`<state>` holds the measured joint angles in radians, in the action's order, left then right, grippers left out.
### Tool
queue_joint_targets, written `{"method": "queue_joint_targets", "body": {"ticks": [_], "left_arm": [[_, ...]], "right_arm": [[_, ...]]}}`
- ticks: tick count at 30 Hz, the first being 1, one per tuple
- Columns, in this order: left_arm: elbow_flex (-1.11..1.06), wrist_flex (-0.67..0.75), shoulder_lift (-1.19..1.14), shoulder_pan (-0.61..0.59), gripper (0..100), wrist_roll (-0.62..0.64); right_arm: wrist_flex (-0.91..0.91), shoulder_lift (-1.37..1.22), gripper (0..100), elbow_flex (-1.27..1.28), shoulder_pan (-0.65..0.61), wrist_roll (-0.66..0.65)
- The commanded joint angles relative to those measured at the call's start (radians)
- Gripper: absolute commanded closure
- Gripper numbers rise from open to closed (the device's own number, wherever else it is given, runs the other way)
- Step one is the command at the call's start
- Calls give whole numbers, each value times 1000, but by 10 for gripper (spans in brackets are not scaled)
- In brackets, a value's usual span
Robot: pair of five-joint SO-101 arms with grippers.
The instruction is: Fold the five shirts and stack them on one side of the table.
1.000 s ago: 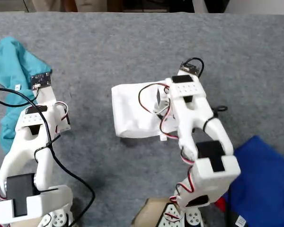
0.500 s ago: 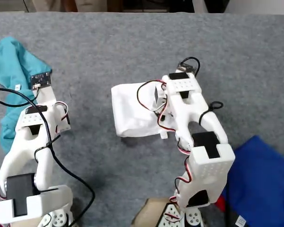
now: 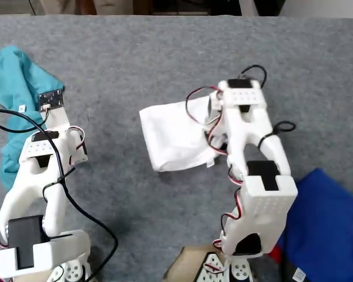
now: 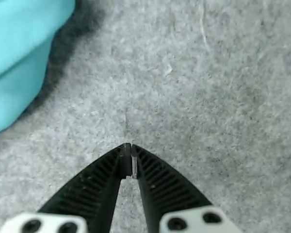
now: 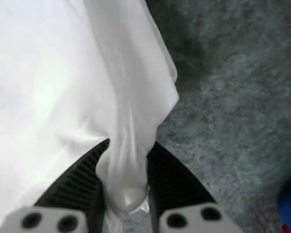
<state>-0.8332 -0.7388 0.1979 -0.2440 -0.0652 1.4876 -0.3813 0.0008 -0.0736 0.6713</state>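
Note:
A white shirt (image 3: pixel 172 140) lies partly folded at the table's middle. My right gripper (image 3: pixel 214 117) is at its right edge, shut on a bunched fold of the white shirt (image 5: pixel 131 145); the right gripper (image 5: pixel 126 187) shows cloth pinched between its black fingers (image 5: pixel 82 177). A teal shirt (image 3: pixel 15 82) lies crumpled at the far left. My left gripper (image 3: pixel 54 111) rests just right of it, shut and empty, and the left gripper (image 4: pixel 129 158) hovers over bare grey felt near the teal shirt (image 4: pixel 19 48). A blue shirt (image 3: pixel 325 223) lies at the near right.
The grey felt table (image 3: pixel 135 59) has free room across its far half and between the two arms. A red scrap (image 3: pixel 274 254) peeks out beside the blue shirt. A cardboard piece (image 3: pixel 185 267) sits at the near edge by the right arm's base.
My right gripper has shut on the white shirt's right edge, and the cloth has shifted slightly. The left arm has kept still.

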Motion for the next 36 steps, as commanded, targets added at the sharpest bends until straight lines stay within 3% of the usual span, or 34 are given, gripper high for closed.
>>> {"method": "queue_joint_targets", "body": {"ticks": [1, 5, 8, 17, 26, 32, 36], "left_arm": [[5, 11, 31, -2, 981, -3], [5, 11, 31, -2, 981, -3], [5, 11, 31, -2, 981, -3], [2, 11, 31, -2, 981, -5], [0, 6, 31, -3, 981, -5], [0, 11, 30, -3, 981, -5], [0, 8, 30, -3, 981, -5]], "right_arm": [[132, 5, 995, -148, 47, -20], [298, 5, 995, -298, 114, -78], [299, 48, 995, -312, 209, -129], [299, 484, 995, -16, 460, -284], [282, 928, 995, 248, 900, -557], [245, 963, 994, 315, 1245, -816], [244, 961, 994, 325, 1379, -942]]}}
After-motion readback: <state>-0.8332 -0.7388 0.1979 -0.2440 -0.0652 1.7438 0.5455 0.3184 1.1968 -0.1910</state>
